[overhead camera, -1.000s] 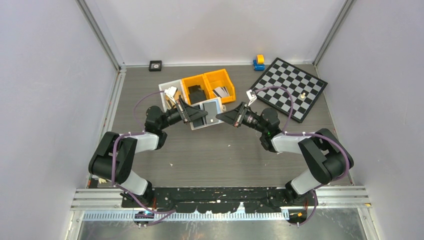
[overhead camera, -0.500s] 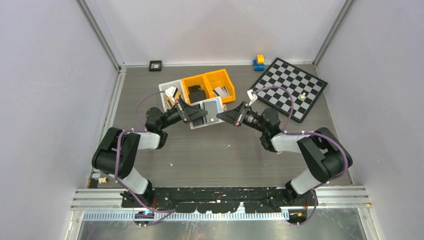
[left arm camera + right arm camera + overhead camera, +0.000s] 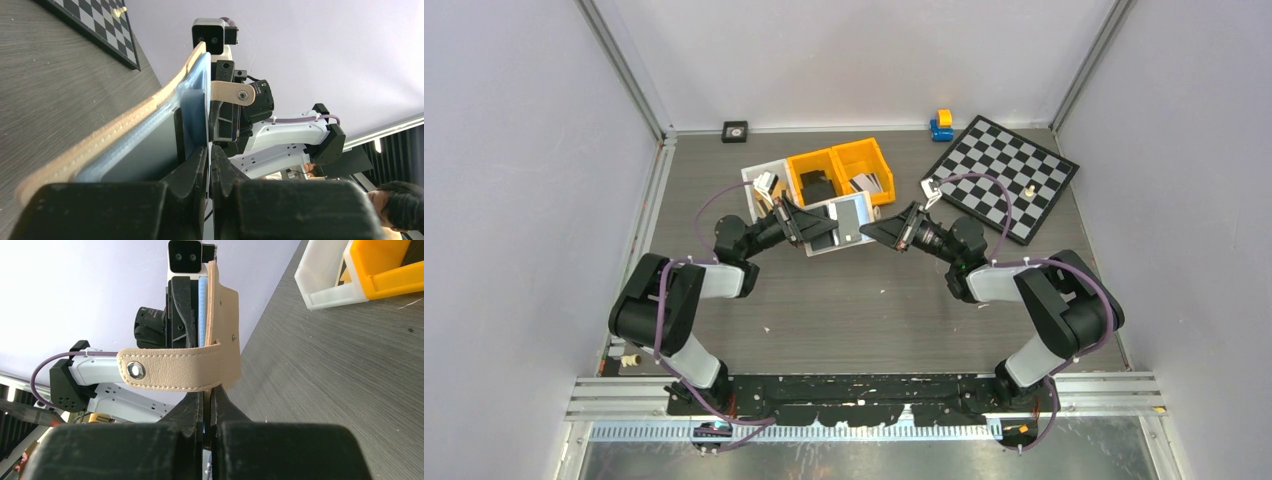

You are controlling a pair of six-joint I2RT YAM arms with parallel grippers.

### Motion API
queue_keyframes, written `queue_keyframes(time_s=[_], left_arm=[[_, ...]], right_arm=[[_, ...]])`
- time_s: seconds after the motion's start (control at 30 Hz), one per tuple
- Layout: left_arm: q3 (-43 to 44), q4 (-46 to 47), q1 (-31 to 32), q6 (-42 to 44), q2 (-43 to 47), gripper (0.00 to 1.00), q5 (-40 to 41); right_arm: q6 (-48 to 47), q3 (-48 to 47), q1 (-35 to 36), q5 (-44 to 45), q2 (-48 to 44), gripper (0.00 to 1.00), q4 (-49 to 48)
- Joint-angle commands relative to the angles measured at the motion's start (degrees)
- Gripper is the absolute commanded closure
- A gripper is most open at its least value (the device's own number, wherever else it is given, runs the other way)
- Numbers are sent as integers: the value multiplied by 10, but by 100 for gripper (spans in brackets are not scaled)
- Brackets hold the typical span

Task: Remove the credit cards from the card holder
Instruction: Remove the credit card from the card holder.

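The beige card holder [image 3: 852, 212] hangs open above the table between my two grippers. My left gripper [image 3: 829, 230] is shut on a thin light credit card edge [image 3: 208, 148] at the holder's bluish inner pocket [image 3: 192, 107]. The tan outside [image 3: 125, 125] faces the table in the left wrist view. My right gripper [image 3: 866, 232] is shut on the opposite edge of the card holder [image 3: 222, 330], just under its snap strap [image 3: 170, 371]. Other light cards with a dark stripe [image 3: 869, 183] lie in the right orange bin.
Two orange bins [image 3: 860, 153] and a white bin [image 3: 756, 176] stand just behind the holder; a black item [image 3: 816, 186] sits in the left orange one. A chessboard [image 3: 1004, 175] lies at the right, a blue and yellow toy [image 3: 941, 123] behind it, a small black square [image 3: 735, 130] at the back.
The holder and both grippers have stayed almost in place. The left arm's elbow has drawn in a little. The right arm has barely moved.
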State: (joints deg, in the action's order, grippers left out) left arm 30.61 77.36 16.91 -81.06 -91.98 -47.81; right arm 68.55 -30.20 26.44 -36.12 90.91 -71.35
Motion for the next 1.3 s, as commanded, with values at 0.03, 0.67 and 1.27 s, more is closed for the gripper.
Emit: queue_keyframes(time_s=[0.03, 0.67, 1.27], left_arm=[[7, 46, -7, -4, 5, 87, -11], [-21, -35, -58, 20, 6, 100, 9], [54, -540, -70, 299, 155, 100, 249]], right_arm=[[3, 1, -14, 15, -2, 100, -42], [-52, 37, -64, 98, -56, 100, 87], [-139, -10, -69, 175, -61, 100, 338]])
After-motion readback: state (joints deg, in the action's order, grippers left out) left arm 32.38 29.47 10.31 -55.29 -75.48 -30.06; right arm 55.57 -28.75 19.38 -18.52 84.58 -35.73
